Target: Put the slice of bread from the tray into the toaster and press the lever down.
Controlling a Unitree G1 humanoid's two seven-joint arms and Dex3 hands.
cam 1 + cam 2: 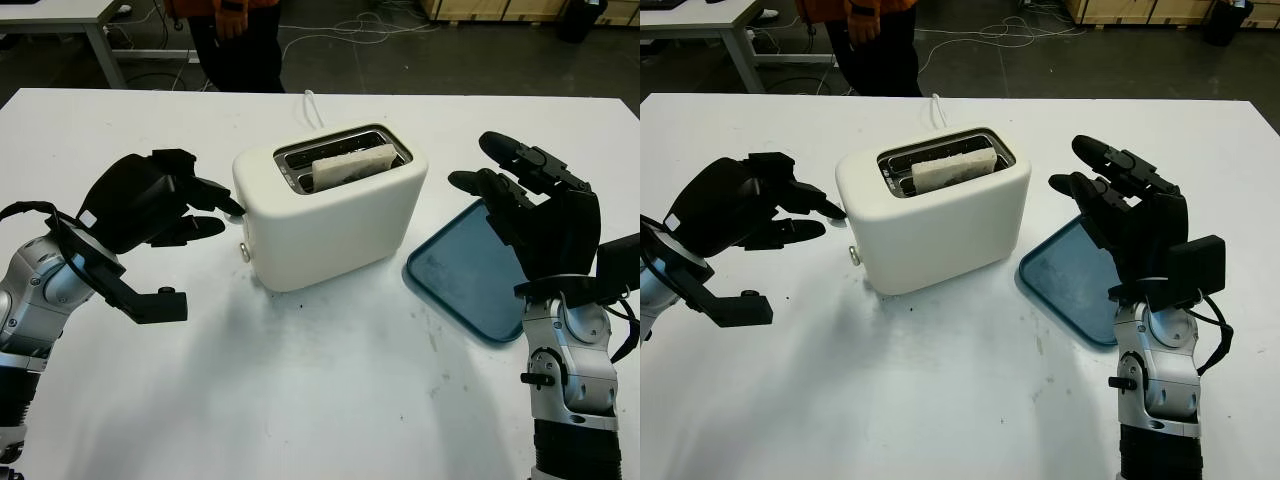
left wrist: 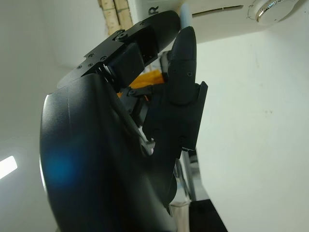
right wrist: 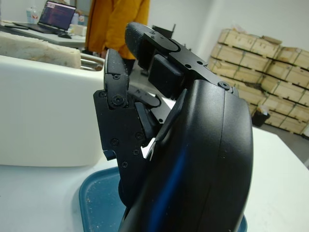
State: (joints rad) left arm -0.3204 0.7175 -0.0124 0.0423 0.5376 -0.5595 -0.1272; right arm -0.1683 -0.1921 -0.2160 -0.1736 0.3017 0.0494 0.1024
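The white toaster (image 1: 330, 210) stands mid-table, and the slice of bread (image 1: 353, 165) is in its near slot, sticking up above the rim. My left hand (image 1: 222, 215) is open at the toaster's left end. Its upper fingertip (image 2: 185, 36) reaches the pale lever tab (image 2: 185, 13) near the top of that end. A round knob (image 1: 244, 252) sits lower on the same end. The blue tray (image 1: 460, 275) lies to the right of the toaster with nothing on it. My right hand (image 1: 480, 165) is open, raised over the tray's far edge, apart from the toaster.
A person in an orange top (image 1: 235, 40) stands beyond the table's far edge. The toaster's white cord (image 1: 312, 105) runs off the back. A grey desk (image 1: 60, 15) stands at the far left. Bare white tabletop (image 1: 320, 380) lies in front of the toaster.
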